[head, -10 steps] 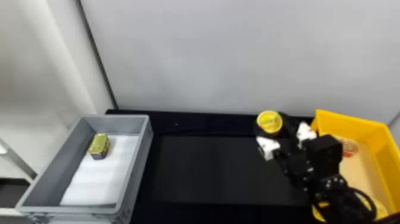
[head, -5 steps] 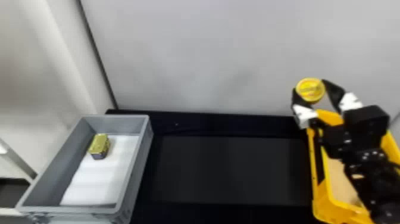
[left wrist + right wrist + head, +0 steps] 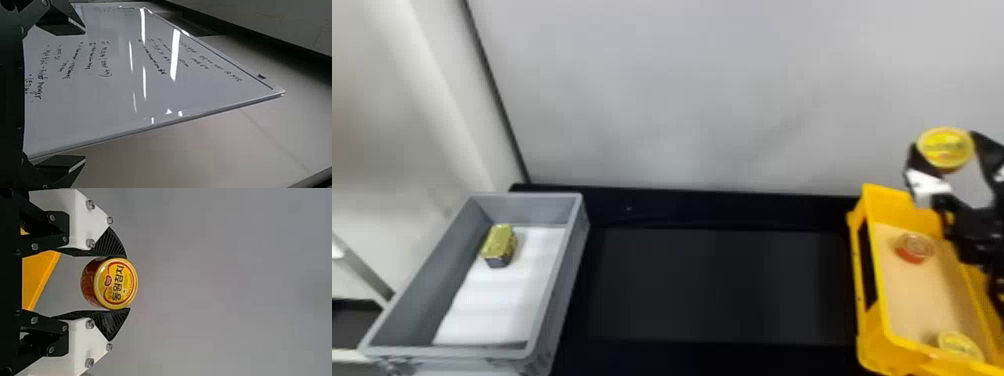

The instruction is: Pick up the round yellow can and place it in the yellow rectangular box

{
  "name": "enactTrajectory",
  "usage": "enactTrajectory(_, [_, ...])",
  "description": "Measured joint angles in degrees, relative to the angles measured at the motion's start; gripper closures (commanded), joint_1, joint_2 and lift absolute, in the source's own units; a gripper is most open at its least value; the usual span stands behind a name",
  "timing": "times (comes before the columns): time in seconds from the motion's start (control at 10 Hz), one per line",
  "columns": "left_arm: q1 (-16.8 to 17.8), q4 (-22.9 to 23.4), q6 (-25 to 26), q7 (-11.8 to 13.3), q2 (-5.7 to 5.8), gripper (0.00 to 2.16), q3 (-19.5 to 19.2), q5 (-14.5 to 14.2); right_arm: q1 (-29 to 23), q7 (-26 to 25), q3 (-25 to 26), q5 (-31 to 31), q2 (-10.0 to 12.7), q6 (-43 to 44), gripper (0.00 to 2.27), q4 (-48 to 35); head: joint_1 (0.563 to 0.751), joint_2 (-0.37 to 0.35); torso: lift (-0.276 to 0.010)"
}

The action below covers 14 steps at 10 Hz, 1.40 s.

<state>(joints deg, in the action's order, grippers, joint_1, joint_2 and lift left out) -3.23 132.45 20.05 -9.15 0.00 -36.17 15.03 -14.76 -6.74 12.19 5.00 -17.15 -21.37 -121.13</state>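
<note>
A squat round yellow can (image 3: 946,147) with a bright yellow lid and reddish-brown sides is held in the air by the right gripper (image 3: 127,283), its two flat black fingers clamped on opposite sides of the can near their tips. In the head view it appears at the far end of the yellow rectangular plastic box (image 3: 872,330), clearly raised; whether it is fully over the opening cannot be told. The pick-up is done, and most of the carry seems done too. What remains, as a judgement, is to line the can up over the box's beige floor, lower it inside, part the fingers and draw the arm away. The box already holds a round container with a red side (image 3: 914,248) toward its far end and a round yellow-lidded container (image 3: 959,344) toward its near end, so the bare floor between them looks the easiest landing spot. On the left, a grey plastic crate (image 3: 567,280) holds a small gold-topped rectangular tin (image 3: 499,245). The left gripper (image 3: 85,96) has its fingers wide apart with nothing between them, a whiteboard (image 3: 117,90) beyond
</note>
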Motion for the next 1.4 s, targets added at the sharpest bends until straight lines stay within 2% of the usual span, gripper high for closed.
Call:
enactTrajectory(0.3, [-0.2, 0.4, 0.0, 0.0, 0.00, 0.13, -0.3, 0.0, -1.3, 0.2, 6.2, -0.3, 2.5, 0.2, 0.64, 3.9, 0.694, 0.014, -0.090])
enactTrajectory(0.7, [-0.4, 0.6, 0.0, 0.1, 0.00, 0.13, -0.4, 0.1, -1.6, -0.1, 7.3, -0.6, 3.2, 0.3, 0.64, 13.1, 0.694, 0.014, -0.090])
enactTrajectory(1.4, [-0.2, 0.1, 0.4, 0.2, 0.00, 0.13, 1.1, 0.5, 9.4, 0.7, 6.3, -1.0, 2.4, 1.5, 0.62, 30.6, 0.694, 0.014, -0.090])
